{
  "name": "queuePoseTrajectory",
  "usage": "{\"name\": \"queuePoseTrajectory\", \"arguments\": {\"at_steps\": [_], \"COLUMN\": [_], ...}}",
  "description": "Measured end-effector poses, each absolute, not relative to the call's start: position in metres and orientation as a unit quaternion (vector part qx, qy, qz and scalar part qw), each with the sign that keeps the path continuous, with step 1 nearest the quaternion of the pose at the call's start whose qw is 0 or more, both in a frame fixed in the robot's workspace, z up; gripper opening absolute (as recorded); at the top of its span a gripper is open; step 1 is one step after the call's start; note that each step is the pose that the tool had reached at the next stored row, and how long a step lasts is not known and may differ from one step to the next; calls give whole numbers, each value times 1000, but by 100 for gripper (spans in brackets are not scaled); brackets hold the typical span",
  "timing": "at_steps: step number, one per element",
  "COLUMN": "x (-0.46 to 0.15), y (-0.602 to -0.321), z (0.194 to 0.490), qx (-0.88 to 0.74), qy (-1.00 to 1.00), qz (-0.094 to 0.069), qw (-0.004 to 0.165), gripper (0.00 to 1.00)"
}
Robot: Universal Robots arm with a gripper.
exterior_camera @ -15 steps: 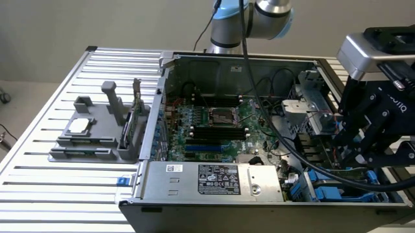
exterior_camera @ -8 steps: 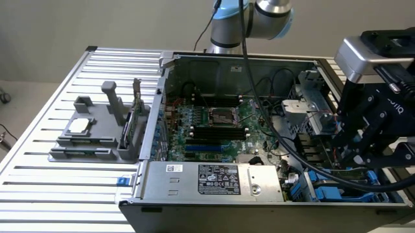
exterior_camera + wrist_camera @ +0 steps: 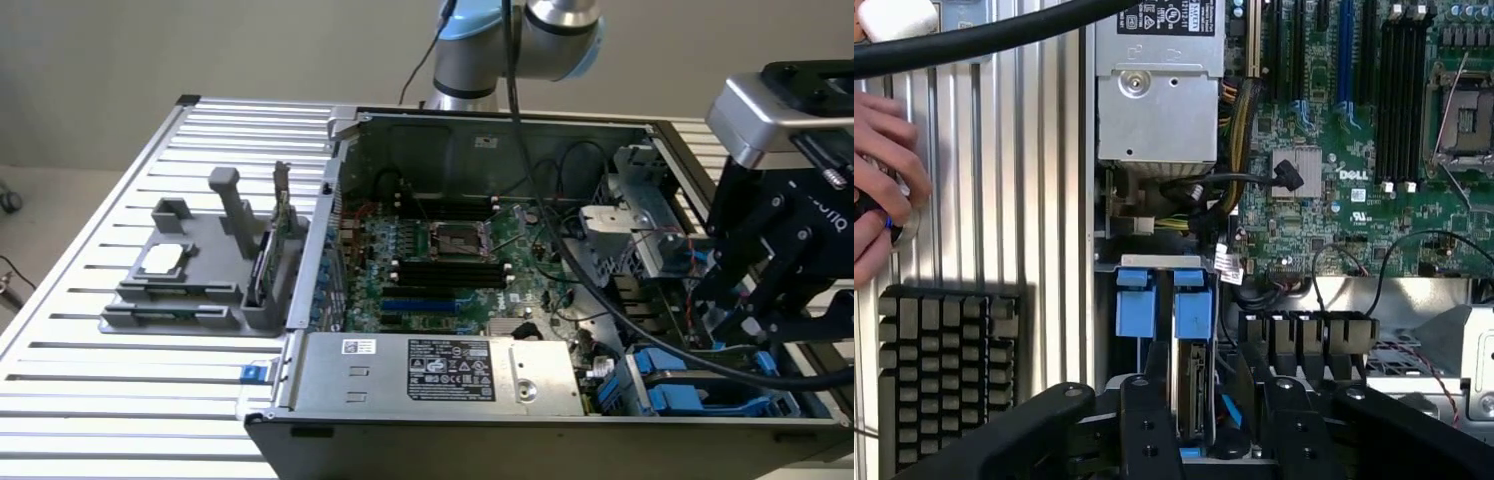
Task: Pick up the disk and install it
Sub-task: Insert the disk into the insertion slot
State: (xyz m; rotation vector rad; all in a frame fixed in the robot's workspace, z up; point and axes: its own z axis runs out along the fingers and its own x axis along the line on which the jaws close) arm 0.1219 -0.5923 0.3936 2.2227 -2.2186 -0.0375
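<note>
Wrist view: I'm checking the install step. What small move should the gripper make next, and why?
Probably a slow, short push toward the blue drive bay: the disk sits edge-on at the gripper, lined up with it, its connector edge exposed.

silver arm (image 3: 465, 60), blue-grey joint cap (image 3: 577, 45), black tool (image 3: 1216, 430) and cable (image 3: 514, 100).

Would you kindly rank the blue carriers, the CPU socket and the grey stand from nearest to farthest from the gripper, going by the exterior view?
From the gripper:
1. Blue carriers, just below it at the exterior view's right.
2. CPU socket, toward the middle.
3. Grey stand, far off at the exterior view's left.
</note>
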Motion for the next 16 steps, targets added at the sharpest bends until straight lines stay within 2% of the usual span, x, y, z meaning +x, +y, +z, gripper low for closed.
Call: {"name": "queuePoseTrajectory", "arguments": {"at_steps": [6, 7, 15, 16], "x": [133, 135, 146, 147], "y": [-591, -591, -587, -587], "z": [394, 394, 394, 394], "qx": [708, 708, 708, 708], "qy": [-706, -706, -706, -706], "qz": [-11, -10, -8, -8], "qw": [-1, -1, -3, -3], "gripper": [39, 32, 29, 22]}}
